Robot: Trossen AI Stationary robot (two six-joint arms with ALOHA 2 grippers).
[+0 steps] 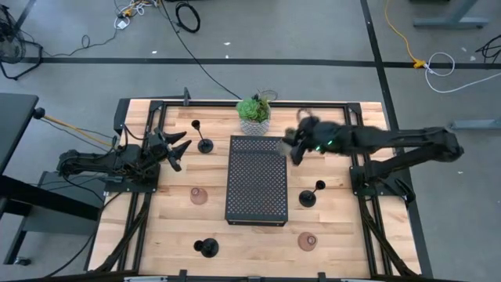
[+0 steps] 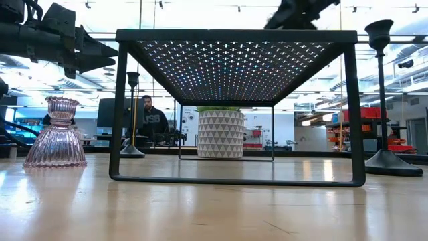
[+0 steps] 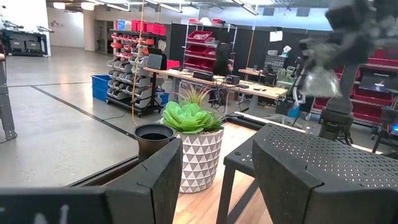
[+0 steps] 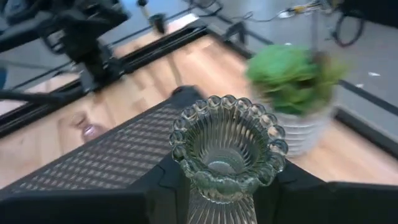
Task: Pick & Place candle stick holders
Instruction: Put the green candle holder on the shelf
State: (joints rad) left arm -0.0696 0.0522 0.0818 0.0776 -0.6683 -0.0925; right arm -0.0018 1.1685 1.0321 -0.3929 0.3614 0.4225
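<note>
Right wrist view: a clear glass cup [image 4: 227, 149] is clamped in the right gripper [image 4: 217, 186], carried above the perforated tray's [image 1: 256, 188] far edge beside the potted plant [image 1: 254, 114]. Smooth ribbed glass could slip and be dropped; the left gripper [image 1: 174, 149] waits, spread apart.

We look straight down overhead, level from the table's six o'clock edge, both sharing the black perforated tray [image 1: 257, 179] centrally.

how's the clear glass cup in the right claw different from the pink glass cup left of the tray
The clear ribbed glass cup is colourless; the pinkish ribbed glass cup is tinted pink. The clear one is held up by the right claw over the black perforated tray; the pinkish one stands on the wooden table, ungripped. Both are short, fluted glass holders.
</note>
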